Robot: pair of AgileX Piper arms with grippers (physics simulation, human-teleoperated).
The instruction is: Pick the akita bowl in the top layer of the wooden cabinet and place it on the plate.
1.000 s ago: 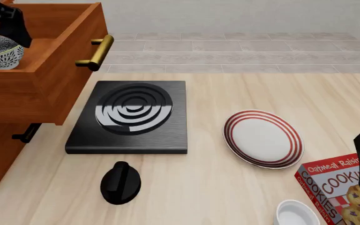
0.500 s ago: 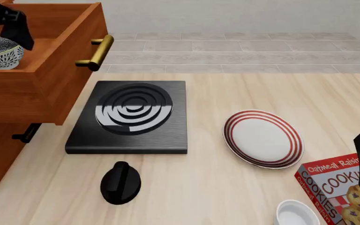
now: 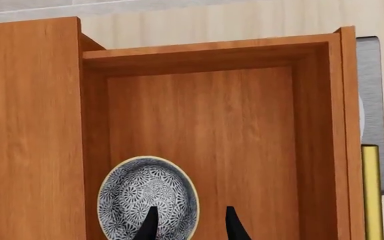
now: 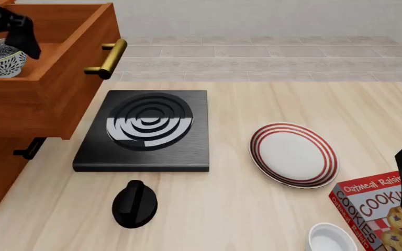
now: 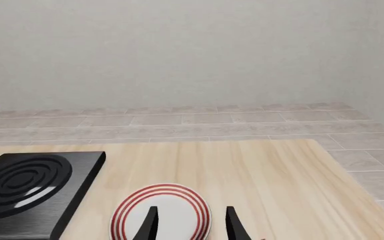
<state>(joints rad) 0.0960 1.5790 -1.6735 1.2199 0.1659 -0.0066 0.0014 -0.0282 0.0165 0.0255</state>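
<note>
Light wooden table (image 4: pixel 271 219) with visible grain. Beyond it, a grey tiled floor (image 4: pixel 271 52). Plain pale wall (image 5: pixel 178 50) behind, evenly lit.

Left hand (image 3: pixel 188 225) fingers astride akita bowl (image 3: pixel 147 197) rim, in drawer (image 3: pixel 205 115)

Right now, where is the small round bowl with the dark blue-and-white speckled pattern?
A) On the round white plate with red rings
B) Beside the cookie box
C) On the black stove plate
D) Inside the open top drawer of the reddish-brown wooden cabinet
D: the small round speckled bowl lies on the floor of the open top drawer of the reddish-brown wooden cabinet, with the left fingers straddling its rim.
</note>
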